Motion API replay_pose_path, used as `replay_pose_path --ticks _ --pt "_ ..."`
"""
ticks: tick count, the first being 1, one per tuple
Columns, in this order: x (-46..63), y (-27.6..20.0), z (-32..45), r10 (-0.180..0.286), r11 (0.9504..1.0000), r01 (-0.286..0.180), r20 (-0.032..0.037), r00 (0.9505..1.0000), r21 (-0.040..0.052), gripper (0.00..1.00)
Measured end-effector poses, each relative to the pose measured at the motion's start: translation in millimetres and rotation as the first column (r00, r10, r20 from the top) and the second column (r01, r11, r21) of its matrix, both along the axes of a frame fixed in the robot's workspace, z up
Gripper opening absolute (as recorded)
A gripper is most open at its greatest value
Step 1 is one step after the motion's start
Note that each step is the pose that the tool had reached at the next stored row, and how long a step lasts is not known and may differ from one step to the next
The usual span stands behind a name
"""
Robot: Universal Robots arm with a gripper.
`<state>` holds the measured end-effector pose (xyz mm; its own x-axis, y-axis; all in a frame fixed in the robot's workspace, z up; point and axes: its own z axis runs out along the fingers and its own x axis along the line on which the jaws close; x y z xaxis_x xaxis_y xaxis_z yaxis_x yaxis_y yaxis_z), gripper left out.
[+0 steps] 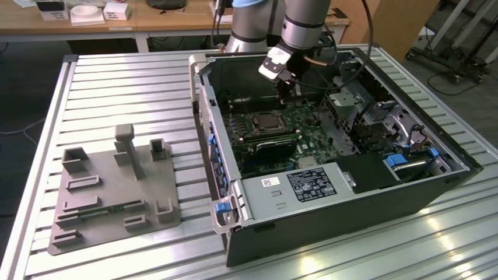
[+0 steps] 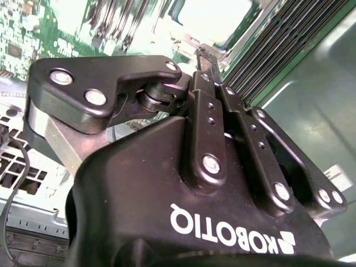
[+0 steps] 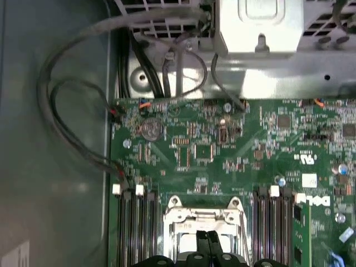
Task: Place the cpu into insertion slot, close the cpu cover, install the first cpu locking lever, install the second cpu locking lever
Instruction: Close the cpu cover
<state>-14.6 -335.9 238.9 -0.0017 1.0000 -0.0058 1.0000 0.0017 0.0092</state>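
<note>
An open computer case lies on the slatted table with the green motherboard showing inside. The insertion slot sits mid-board, and a grey square, the cpu, lies in its middle. The silver cpu cover lies flat around it as a frame. My gripper hangs just above the board, a little beyond the slot's far edge. In the first wrist view its dark fingertips meet over the socket, shut with nothing between them. The second wrist view has the gripper body up close. I cannot make out how the locking levers stand.
Black memory slots flank the socket on both sides. Loose cables curve along the case wall. A metal drive cage and a labelled grey box crowd the case. A grey fixture plate stands at the exterior view's left.
</note>
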Motion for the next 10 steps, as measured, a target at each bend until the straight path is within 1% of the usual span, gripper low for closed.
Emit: replay_pose_path --ticks 10 --pt "-23.8 0.0 -1.6 0.000 1.0000 0.000 0.0000 1.0000 -0.0002 0.10"
